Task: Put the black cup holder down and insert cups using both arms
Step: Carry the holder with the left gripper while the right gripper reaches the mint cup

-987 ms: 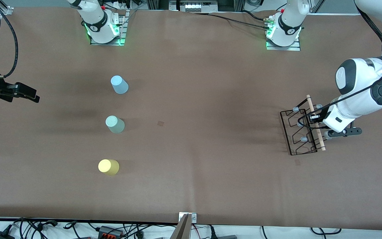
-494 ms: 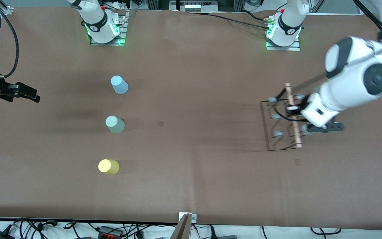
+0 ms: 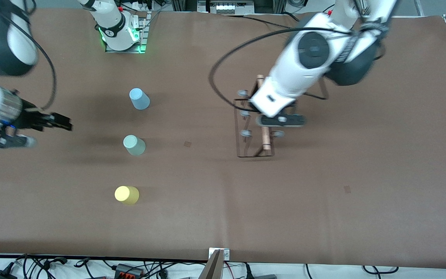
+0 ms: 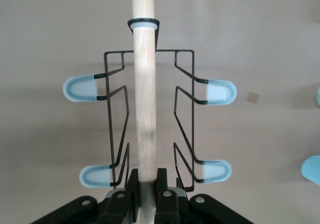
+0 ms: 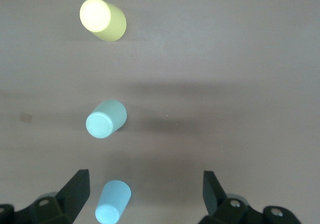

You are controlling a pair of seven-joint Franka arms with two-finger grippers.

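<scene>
Three cups stand upside down in a row on the surface (image 3: 362, 217): light blue cup (image 3: 139, 99), pale green cup (image 3: 134, 145), yellow cup (image 3: 126, 195). All lie below the right claw (image 3: 66, 124), which hangs spread wide and empty. The left claw (image 4: 146, 191) is clamped on the wooden handle (image 4: 145, 109) of the black cup holder (image 3: 254, 131), carried above mid-surface; the handle's long axis extends straight out from that claw, parallel to the cup row.

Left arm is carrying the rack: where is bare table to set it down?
Bare: the brown table between the cup holder, carried by the left gripper, and the blue, green and yellow cups. Crowded: that cup column, the open right gripper beside it.
</scene>
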